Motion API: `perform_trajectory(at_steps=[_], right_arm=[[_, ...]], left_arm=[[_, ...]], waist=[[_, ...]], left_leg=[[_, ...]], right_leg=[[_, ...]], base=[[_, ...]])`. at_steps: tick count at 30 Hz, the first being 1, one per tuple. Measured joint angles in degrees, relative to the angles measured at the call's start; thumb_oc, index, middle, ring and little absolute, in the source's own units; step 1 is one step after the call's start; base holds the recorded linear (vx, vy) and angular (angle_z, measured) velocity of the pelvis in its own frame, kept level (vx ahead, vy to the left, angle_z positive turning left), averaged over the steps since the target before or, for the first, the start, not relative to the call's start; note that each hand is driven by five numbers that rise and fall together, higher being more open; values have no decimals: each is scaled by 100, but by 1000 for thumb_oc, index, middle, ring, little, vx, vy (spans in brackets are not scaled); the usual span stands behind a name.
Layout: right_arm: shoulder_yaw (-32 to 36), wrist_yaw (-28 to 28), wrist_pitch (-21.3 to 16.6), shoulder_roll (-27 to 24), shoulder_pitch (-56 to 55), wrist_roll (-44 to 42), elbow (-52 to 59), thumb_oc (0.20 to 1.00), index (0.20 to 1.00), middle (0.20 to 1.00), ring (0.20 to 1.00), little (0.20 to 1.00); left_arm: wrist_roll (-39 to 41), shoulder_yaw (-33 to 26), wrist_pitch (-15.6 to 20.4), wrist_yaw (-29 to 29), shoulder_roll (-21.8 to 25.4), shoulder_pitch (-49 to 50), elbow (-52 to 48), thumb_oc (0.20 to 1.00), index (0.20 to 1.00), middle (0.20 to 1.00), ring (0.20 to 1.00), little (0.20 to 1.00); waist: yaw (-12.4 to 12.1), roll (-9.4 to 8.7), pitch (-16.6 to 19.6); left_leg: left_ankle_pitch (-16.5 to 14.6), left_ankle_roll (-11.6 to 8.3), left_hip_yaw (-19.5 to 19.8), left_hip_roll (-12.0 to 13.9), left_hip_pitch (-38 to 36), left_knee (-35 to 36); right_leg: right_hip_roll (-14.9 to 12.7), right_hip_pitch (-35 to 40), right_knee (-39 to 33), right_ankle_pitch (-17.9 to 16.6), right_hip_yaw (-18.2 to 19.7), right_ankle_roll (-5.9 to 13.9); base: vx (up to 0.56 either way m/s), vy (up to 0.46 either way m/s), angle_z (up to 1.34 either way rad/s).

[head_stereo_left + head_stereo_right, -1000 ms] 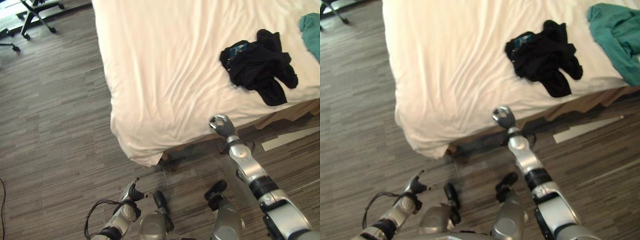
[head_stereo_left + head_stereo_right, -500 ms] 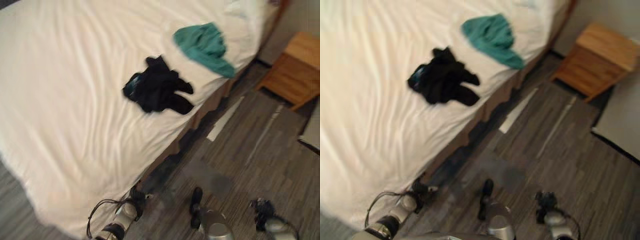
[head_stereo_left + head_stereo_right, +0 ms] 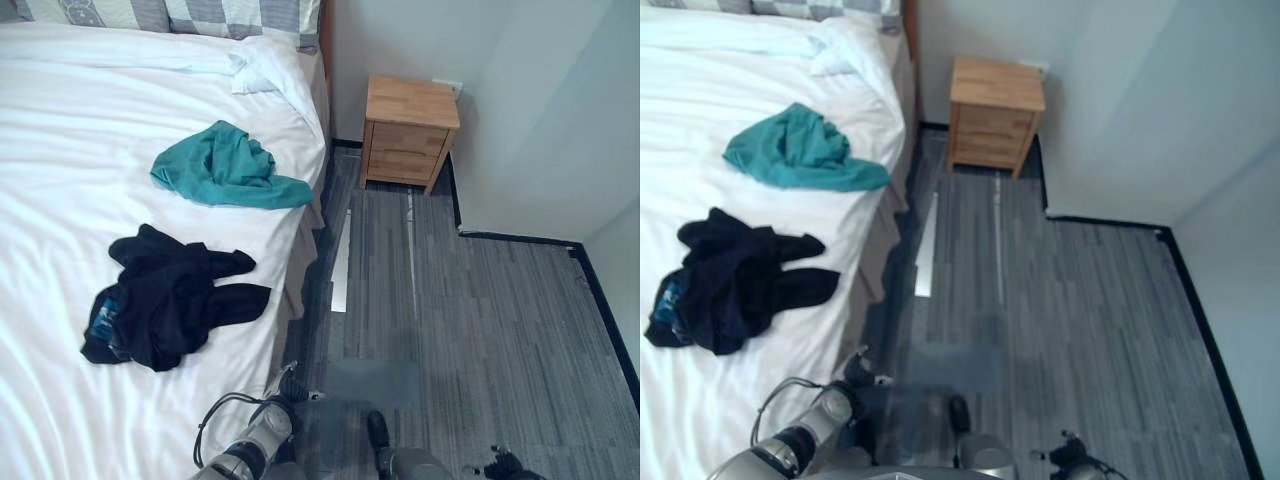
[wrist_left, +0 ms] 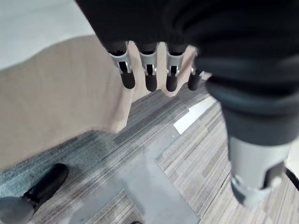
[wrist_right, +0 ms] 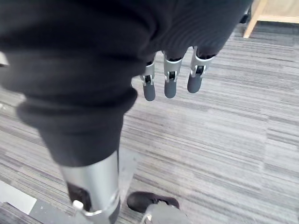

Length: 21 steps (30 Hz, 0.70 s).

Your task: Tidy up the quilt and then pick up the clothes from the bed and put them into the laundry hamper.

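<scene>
Crumpled black garment (image 3: 165, 298) lies on the white quilt (image 3: 60, 200) near the bed's right edge, long axis roughly across the bed; the bunched teal cloth (image 3: 222, 168) sits further toward the pillows. The left hand (image 4: 147, 70), fingers straight and empty, hangs by that edge, nearer both. The right hand (image 5: 170, 77) (likewise slack, empty) hangs over the grey plank floor (image 3: 480, 320). No hamper can be made out.

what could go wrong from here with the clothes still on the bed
1. Both hands hang low over the floor, left hand and right hand open and empty, so reaching the black clothes likely needs a lean over the bed's edge.
2. The teal garment lies farther up the bed and may be missed.
3. No hamper appears here, so carrying could go astray.
</scene>
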<state>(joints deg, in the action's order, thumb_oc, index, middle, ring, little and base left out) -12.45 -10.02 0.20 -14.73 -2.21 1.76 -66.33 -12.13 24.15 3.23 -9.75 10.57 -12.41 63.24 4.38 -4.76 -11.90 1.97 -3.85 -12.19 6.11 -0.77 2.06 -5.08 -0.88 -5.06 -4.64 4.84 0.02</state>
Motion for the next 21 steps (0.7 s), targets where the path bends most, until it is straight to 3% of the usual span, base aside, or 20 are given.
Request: perform_trajectory(at_steps=[1,2,4,5,6,7,8,9,10,11,12,15,16,17,19,20,21], right_arm=[[113,5,-9,77,-148,9,-11,1000,1000,1000,1000,1000],[303,7,-17,153,-247,11,-12,1000,1000,1000,1000,1000],[362,19,24,186,-206,9,-79,1000,1000,1000,1000,1000],[433,31,4,196,28,6,-26,1000,1000,1000,1000,1000],[432,31,4,198,-34,4,-52,1000,1000,1000,1000,1000],[512,22,-13,189,96,-18,-142,1000,1000,1000,1000,1000],[512,20,-24,192,150,-25,-171,1000,1000,1000,1000,1000],[535,13,-48,192,84,-77,-96,1000,1000,1000,1000,1000],[542,8,-45,189,47,-93,5,1000,1000,1000,1000,1000],[548,-3,-11,185,-4,-202,-31,1000,1000,1000,1000,1000],[616,-16,0,207,-49,-207,-73,1000,1000,1000,1000,1000],[754,-4,23,247,-132,-215,-369,1000,1000,1000,1000,1000],[748,-5,22,191,-175,-215,-424,1000,1000,1000,1000,1000],[767,-8,-56,101,-143,-220,-412,1000,1000,1000,1000,1000],[736,7,-38,222,-87,-244,-404,1000,1000,1000,1000,1000],[787,2,-89,214,-158,-250,-316,1000,1000,1000,1000,1000],[797,5,-98,69,-131,-296,-193,1000,1000,1000,1000,1000]], left_arm=[[-17,5,-4,-5,42,131,-29,1000,1000,1000,1000,1000],[-46,23,-11,32,64,151,19,1000,1000,1000,1000,1000],[-46,69,8,109,-81,261,-18,1000,1000,1000,1000,1000],[-46,90,-7,115,-178,289,-14,1000,1000,1000,1000,1000],[-47,86,-4,116,-187,310,-20,1000,1000,1000,1000,1000],[-78,86,2,115,-174,357,-7,1000,1000,1000,1000,1000],[-134,68,0,115,-169,342,81,1000,1000,1000,1000,1000],[-231,57,-20,114,-115,280,94,1000,1000,1000,1000,1000],[-275,25,-43,104,-97,254,72,1000,1000,1000,1000,1000],[-320,-36,-90,109,-56,143,265,1000,1000,1000,1000,1000],[-454,-39,-91,116,-25,150,358,1000,1000,1000,1000,1000],[-723,57,-126,134,25,326,558,1000,1000,1000,1000,1000],[-795,62,-134,160,18,427,584,1000,1000,1000,1000,1000],[-900,43,-150,194,67,624,444,1000,1000,1000,1000,1000],[-920,-301,-156,214,153,677,545,1000,1000,1000,1000,1000],[-889,-521,-193,201,202,790,433,1000,1000,1000,1000,1000],[-873,-655,-109,163,281,1023,75,1000,1000,1000,1000,1000]], waist=[[39,-25,39],[65,-14,-5],[116,380,-146],[208,539,-362],[252,554,-370],[311,584,-421],[376,623,-431],[648,562,-469],[703,491,-489],[783,406,-519],[807,387,-545],[813,414,-492],[819,565,-457],[806,933,-432],[849,795,-382],[789,665,-139],[640,564,-106]], left_leg=[[-55,95,-4,-144,-105,107],[-83,166,41,-253,-255,222],[4,282,-146,-183,-519,258],[-15,445,-324,-37,-751,280],[-135,503,-284,-74,-818,277],[-370,450,-272,-46,-933,303],[-396,425,-253,4,-911,303],[-406,427,-88,-4,-831,271],[-457,441,-60,-36,-790,264],[-516,398,45,-73,-748,282],[-616,272,19,-73,-808,264],[-1013,-147,-244,96,-1215,301],[-1155,-294,-272,205,-1403,302],[-1031,-574,-250,533,-1585,-145],[-1056,-995,-358,863,-1133,-1762],[-660,-1186,4,1003,-142,-4327],[953,-1100,389,768,539,-5898]], right_leg=[[-148,80,56,11,-211,-83],[-282,4,394,-184,-381,348],[-143,-528,1641,-216,-444,608],[-282,-988,2939,-181,-1084,624],[-339,-1110,3182,-248,-1204,639],[-258,-1635,4009,79,-1201,736],[-173,-1701,3860,253,-1232,770],[-50,-1848,3226,417,-1290,803],[-18,-1936,2977,500,-1340,770],[-33,-1906,1651,476,-1638,754],[-208,-1872,1207,526,-2185,748],[-525,-1750,1162,732,-3532,708],[-417,-1698,1308,444,-3637,617],[39,-1482,1334,424,-3622,675],[227,-1099,1070,379,-3479,480],[378,-733,858,491,-3407,264],[506,-480,724,606,-3224,111]], base=[[227,313,-2],[192,319,8],[264,371,-19],[402,323,-34],[472,248,-47],[261,64,-26],[448,49,5],[321,22,42],[728,30,58],[587,7,41],[777,28,39],[460,6,3],[834,-102,-39],[668,-134,-46],[398,-164,-36],[519,-134,-60],[491,-56,-80]])
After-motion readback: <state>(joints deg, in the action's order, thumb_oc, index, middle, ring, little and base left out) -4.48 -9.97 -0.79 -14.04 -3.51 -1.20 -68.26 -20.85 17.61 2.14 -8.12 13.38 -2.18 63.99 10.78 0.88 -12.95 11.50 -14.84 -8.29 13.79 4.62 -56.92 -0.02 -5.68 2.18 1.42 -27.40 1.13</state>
